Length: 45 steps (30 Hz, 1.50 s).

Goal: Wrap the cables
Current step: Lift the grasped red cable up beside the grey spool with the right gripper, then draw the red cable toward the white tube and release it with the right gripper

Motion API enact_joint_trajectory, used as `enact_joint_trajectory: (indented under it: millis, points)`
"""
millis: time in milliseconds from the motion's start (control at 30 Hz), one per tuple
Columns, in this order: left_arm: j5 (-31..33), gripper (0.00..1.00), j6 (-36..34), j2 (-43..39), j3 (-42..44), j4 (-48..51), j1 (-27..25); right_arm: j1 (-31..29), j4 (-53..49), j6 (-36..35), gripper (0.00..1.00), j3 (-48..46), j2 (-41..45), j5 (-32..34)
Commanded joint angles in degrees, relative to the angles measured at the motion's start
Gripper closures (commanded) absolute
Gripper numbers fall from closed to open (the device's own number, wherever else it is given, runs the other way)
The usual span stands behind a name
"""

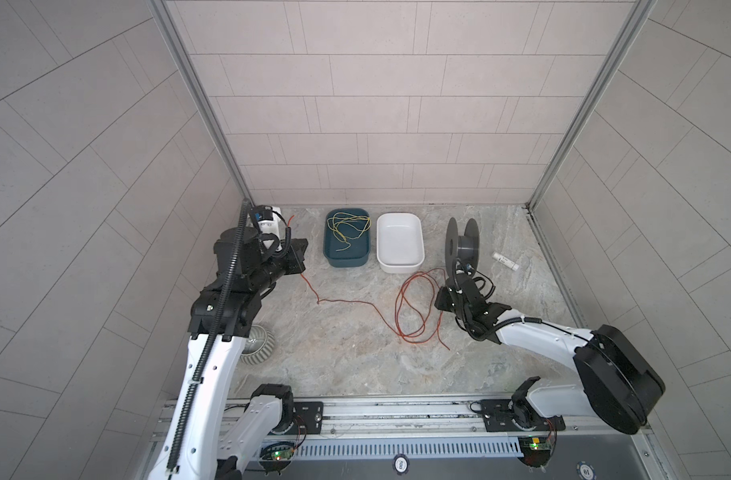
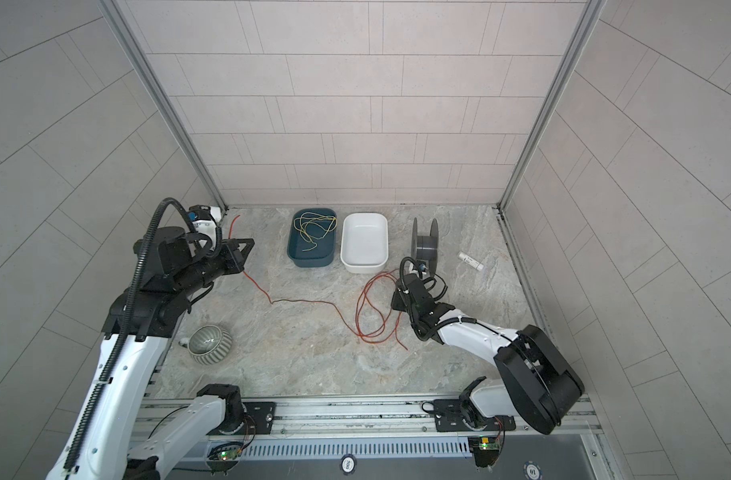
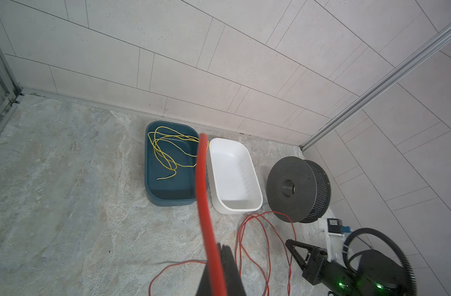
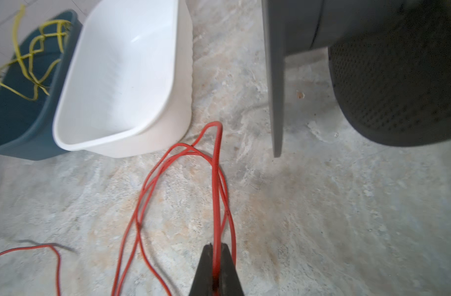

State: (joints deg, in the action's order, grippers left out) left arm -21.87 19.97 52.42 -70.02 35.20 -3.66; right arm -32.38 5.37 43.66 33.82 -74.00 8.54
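Observation:
The cable (image 1: 347, 301) is one thin red-orange wire lying across the marble floor, with loose loops (image 1: 413, 309) in front of the white tray. My left gripper (image 1: 299, 253) is raised at the far left and shut on one stretch of it. In the left wrist view the cable (image 3: 202, 179) passes between the closed fingers (image 3: 228, 258). My right gripper (image 1: 440, 300) is low beside the loops, shut on a strand (image 4: 215, 184) that runs straight out from its tips (image 4: 216, 246). A dark grey perforated spool (image 1: 463, 245) stands upright just beyond the right gripper.
A teal tray (image 1: 346, 262) holding a yellow-green wire (image 1: 349, 228) and a white tray (image 1: 399, 268) sit side by side at the back. A small white tube (image 1: 506, 261) lies right of the spool. A ribbed grey bowl (image 2: 210, 344) sits near the left arm.

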Motion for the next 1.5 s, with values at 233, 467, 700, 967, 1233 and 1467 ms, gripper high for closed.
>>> enact_joint_trajectory:
  millis: [233, 467, 700, 967, 1233, 1467]
  points:
    - [8.1, 1.0, -3.47, 0.0, -2.2, 4.09, 0.06, -0.4, -11.06, -4.83, 1.0, 6.66, 17.51, -0.21]
    - [17.44, 1.0, -5.87, 0.13, -4.3, 7.86, 0.06, -0.25, -16.65, -7.77, 1.0, 10.4, 21.81, 0.16]
    - [25.64, 1.0, -7.38, 1.18, -5.45, 10.58, 0.09, -0.09, -19.05, -9.13, 1.0, 12.25, 24.41, -0.38]
    - [29.15, 1.0, -8.02, 1.09, -5.71, 10.95, 0.0, 2.52, -22.98, -11.61, 1.0, 13.57, 26.76, 1.04]
    - [29.42, 1.0, -8.28, 0.84, -5.9, 10.85, 0.01, 10.12, -27.48, -12.03, 1.0, 15.25, 29.68, -5.61]
    - [28.7, 1.0, -8.35, 0.14, -5.51, 10.12, -0.03, 14.46, -36.22, -12.82, 1.0, 16.17, 35.5, -7.64]
